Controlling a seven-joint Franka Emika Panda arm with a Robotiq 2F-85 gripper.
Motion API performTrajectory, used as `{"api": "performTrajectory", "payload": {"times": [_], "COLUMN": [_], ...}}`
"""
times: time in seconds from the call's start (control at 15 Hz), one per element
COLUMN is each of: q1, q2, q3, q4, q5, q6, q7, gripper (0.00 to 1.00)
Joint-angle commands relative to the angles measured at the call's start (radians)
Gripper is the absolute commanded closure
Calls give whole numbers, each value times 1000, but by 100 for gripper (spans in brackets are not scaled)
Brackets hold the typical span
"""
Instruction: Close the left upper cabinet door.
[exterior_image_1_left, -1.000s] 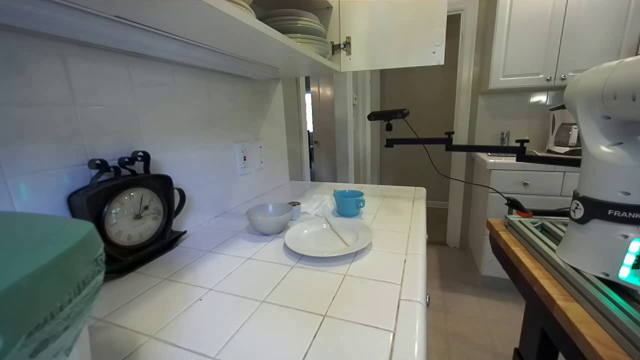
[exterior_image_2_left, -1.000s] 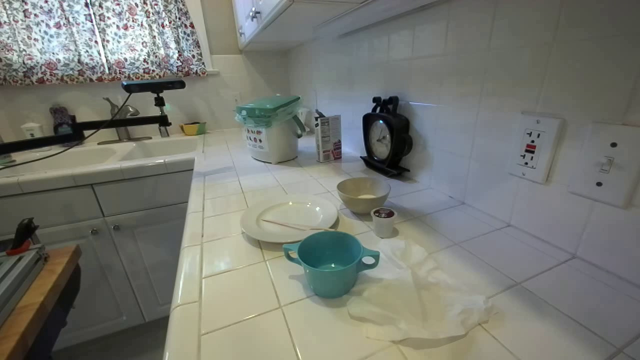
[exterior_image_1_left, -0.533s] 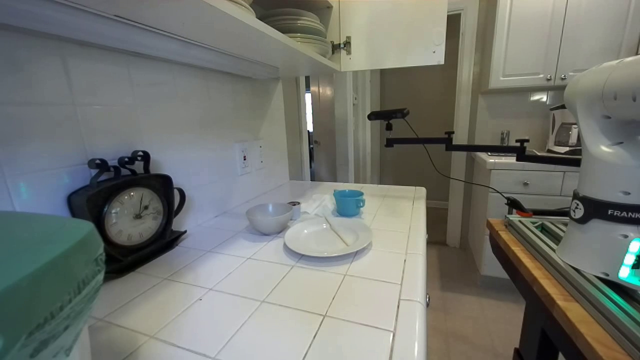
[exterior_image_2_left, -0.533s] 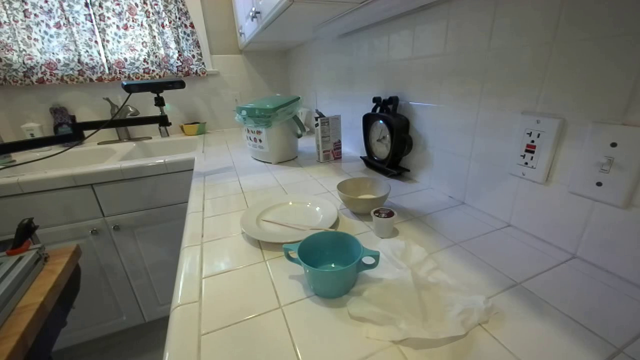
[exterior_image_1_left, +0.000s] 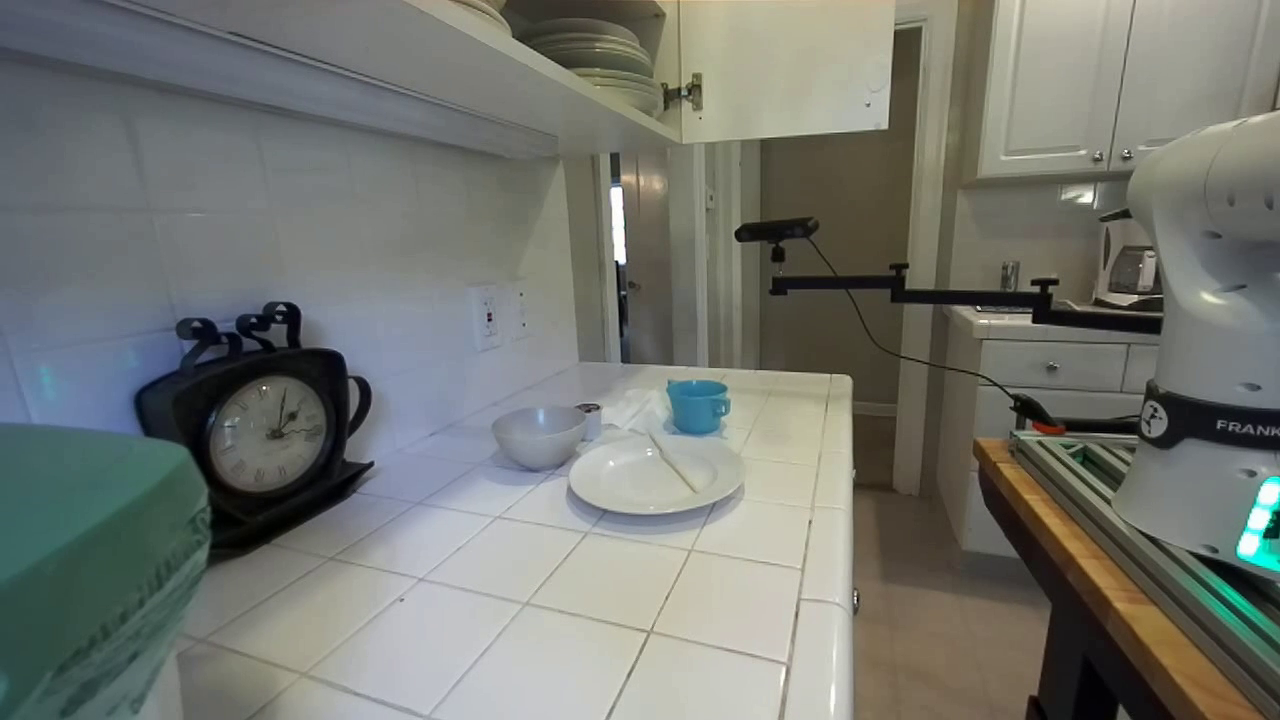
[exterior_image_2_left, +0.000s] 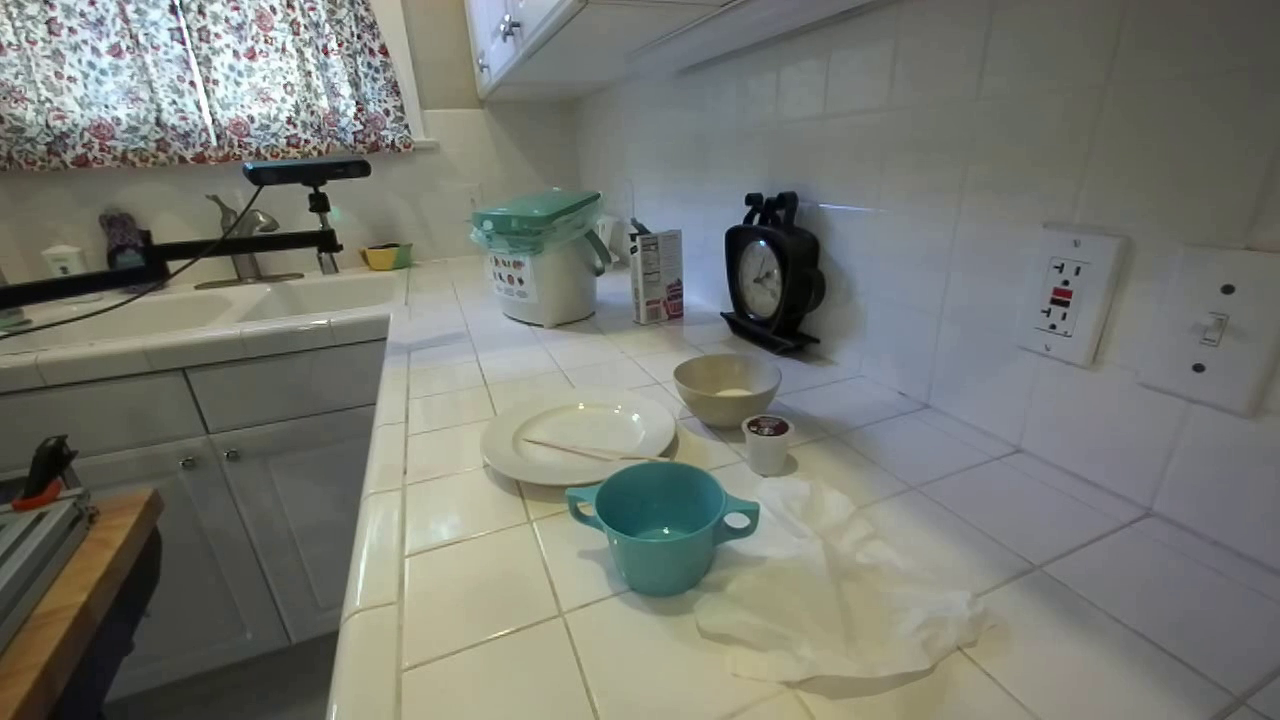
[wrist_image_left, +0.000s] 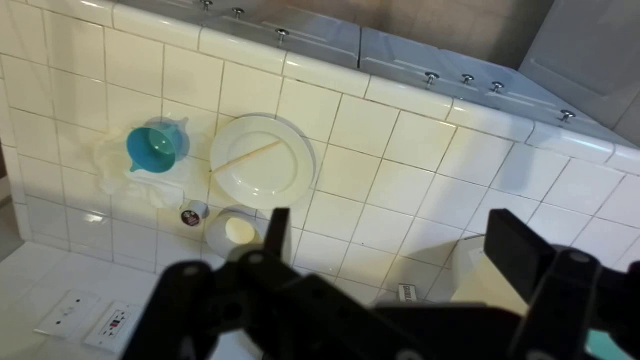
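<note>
The left upper cabinet door stands swung out into the room; stacked plates sit just inside its hinge. In an exterior view a camera on a black bar reaches over the aisle, how near the door cannot be told. On the counter, bare tiles run between plate and front edge and widen beyond, while bowl, box and clock stand along the wall side

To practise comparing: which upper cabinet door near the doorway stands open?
The plain door beside the stacked plates, hinge exposed; the two framed doors beyond are shut.
</note>
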Motion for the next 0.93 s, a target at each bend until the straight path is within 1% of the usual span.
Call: {"api": "performTrajectory", "payload": {"times": [0.0,0.47,0.87], "q1": [19,40,71], "q2": [47,74,92], "q3": [-17,-36,-16], "q4": [53,65,61], "q5": [39,134,156], "q6": [-17,0,73], "q7": [13,0,-28], "gripper": [0,0,0]}}
